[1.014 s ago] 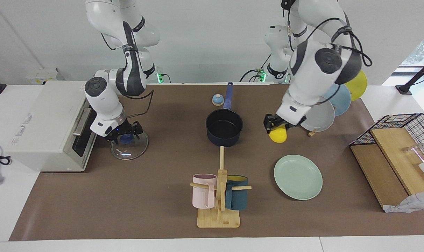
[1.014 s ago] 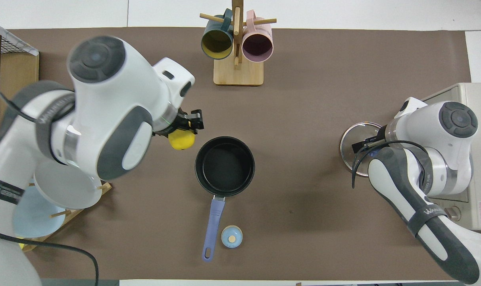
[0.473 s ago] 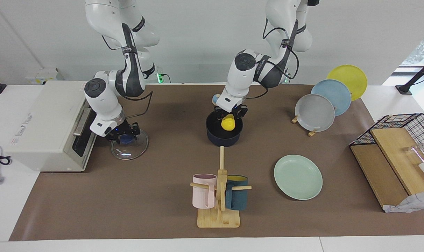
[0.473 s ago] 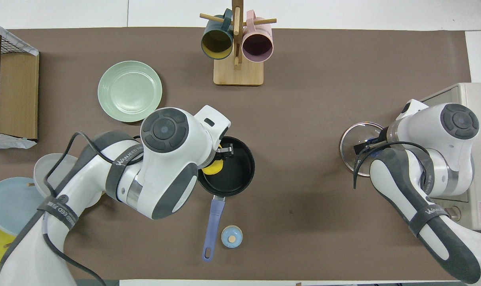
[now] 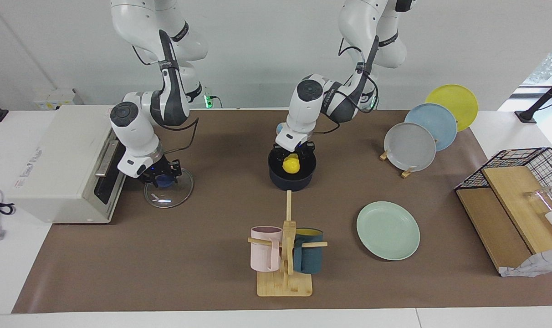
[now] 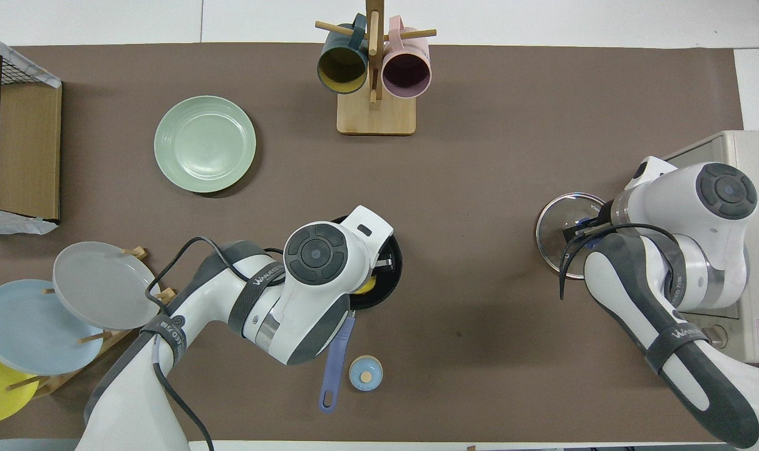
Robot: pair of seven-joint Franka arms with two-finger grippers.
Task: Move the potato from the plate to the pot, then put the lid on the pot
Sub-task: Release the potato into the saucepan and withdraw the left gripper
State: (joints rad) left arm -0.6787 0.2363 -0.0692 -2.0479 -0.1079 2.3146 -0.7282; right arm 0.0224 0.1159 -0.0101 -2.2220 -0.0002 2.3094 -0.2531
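Observation:
The yellow potato (image 5: 291,166) sits low inside the dark navy pot (image 5: 289,183), mid-table, between the fingertips of my left gripper (image 5: 295,152), which is shut on it. From overhead the left wrist covers most of the pot (image 6: 391,275); only a sliver of potato (image 6: 367,287) shows. The pot's blue handle (image 6: 336,351) points toward the robots. The mint-green plate (image 5: 388,230) lies bare, farther from the robots, toward the left arm's end. The glass lid (image 5: 170,197) rests flat on the mat by the toaster oven, and my right gripper (image 5: 161,176) is shut on its blue knob.
A wooden mug rack (image 5: 285,273) with a pink and a teal mug stands farther out than the pot. A blue-topped bell (image 6: 366,374) lies beside the pot handle. Upright plates (image 5: 412,146) fill a rack, a wire basket (image 5: 524,161) and the white toaster oven (image 5: 53,159) sit at the table's ends.
My left arm swung the potato from beside the pot to over it and lowered it inside. My right gripper closed its fingers on the lid's knob; the lid has not moved.

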